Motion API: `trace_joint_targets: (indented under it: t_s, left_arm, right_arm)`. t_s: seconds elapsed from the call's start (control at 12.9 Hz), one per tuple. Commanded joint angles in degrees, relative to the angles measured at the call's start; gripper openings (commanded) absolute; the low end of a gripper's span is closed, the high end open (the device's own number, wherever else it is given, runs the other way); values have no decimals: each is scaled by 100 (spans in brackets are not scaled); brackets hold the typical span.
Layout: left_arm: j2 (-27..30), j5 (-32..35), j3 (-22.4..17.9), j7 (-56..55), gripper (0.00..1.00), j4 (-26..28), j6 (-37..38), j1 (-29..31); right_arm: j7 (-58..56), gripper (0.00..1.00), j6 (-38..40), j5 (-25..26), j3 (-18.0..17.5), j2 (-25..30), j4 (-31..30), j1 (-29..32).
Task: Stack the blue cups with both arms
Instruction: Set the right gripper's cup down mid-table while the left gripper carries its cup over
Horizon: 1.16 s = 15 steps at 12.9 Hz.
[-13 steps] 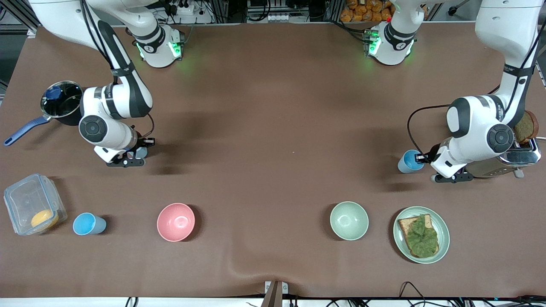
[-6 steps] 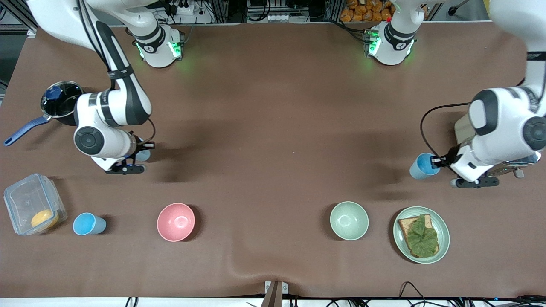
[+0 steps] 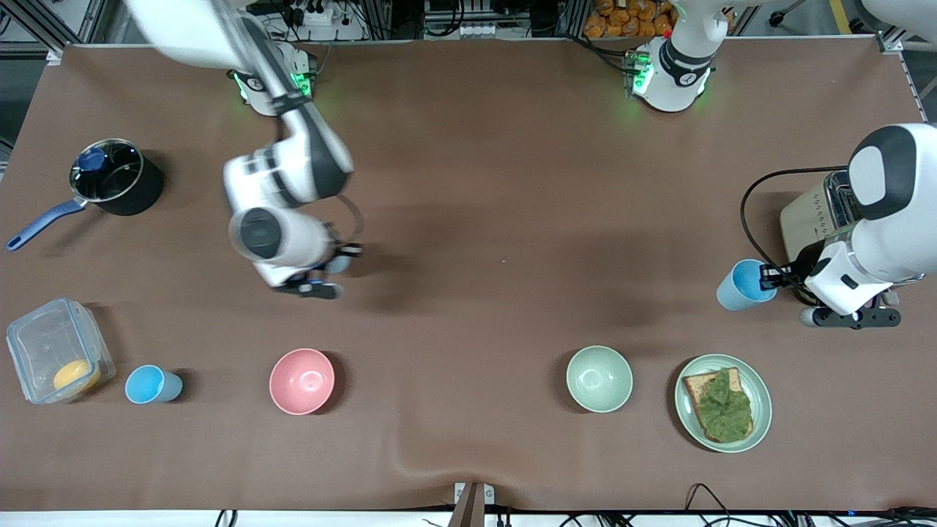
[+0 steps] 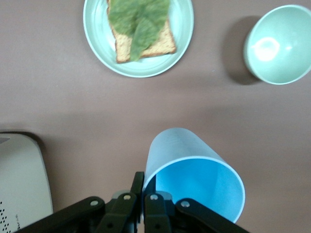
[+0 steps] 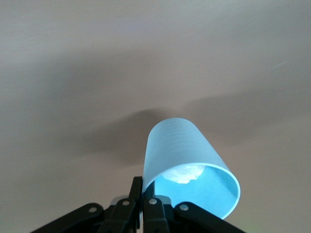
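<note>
My left gripper [image 3: 768, 277] is shut on the rim of a blue cup [image 3: 743, 285] and holds it tilted in the air, over the table beside the toaster. In the left wrist view the fingers [image 4: 138, 187] pinch the cup's [image 4: 194, 177] wall. My right gripper [image 3: 345, 255] is shut on a paler blue cup [image 3: 337, 265], mostly hidden under the wrist, over the bare table above the pink bowl's area. In the right wrist view that cup [image 5: 187, 162] has something whitish inside and its rim is pinched by the gripper [image 5: 143, 194]. A third blue cup [image 3: 151, 385] stands next to the clear container.
A pink bowl [image 3: 301, 380], a pale green bowl [image 3: 599, 378] and a plate with toast and lettuce [image 3: 761, 410] stand in a row nearer the front camera. A toaster [image 3: 809, 216] is at the left arm's end. A pot [image 3: 139, 194] and a clear container [image 3: 29, 344] are at the right arm's end.
The right arm has swung from beside the pot toward the table's middle, carrying its cup. The left arm has drawn its cup toward its own end of the table, uncovering the toaster.
</note>
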State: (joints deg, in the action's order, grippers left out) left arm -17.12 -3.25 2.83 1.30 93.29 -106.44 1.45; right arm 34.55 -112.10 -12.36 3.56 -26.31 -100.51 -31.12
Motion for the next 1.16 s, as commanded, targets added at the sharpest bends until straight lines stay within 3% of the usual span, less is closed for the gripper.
trace_joint_targets:
  t_s: [0.0, 0.23, 0.54, 0.85, 0.93, 1.01, 1.08]
  left_arm:
    - [-38, 79, 121, -77, 0, -206, 185, 22]
    - [-46, 70, 225, -225, 0, -224, 185, -4]
    - [-73, 158, 595, -736, 0, -259, 177, -4]
    - [-82, 149, 613, -1191, 0, -250, 185, -214]
    - [-81, 140, 613, -1402, 0, -259, 238, -293]
    - [-81, 114, 613, -1569, 0, -259, 264, -364]
    - [-81, 96, 613, -1789, 0, -259, 264, -486]
  right_arm:
    - [1033, 0, 127, -381, 75, -830, 1136, -454]
    - [1861, 0, 48, -399, 58, -1279, 1726, -807]
    - [2056, 0, -497, -706, -13, -1412, 1780, -939]
    - [2082, 1, -585, -698, -13, -1526, 1780, -1018]
    - [2082, 19, -603, -698, -13, -1535, 1772, -1019]
    - [2091, 56, -603, -698, -13, -1544, 1772, -1019]
    - [2074, 100, -594, -689, -13, -1535, 1772, -1019]
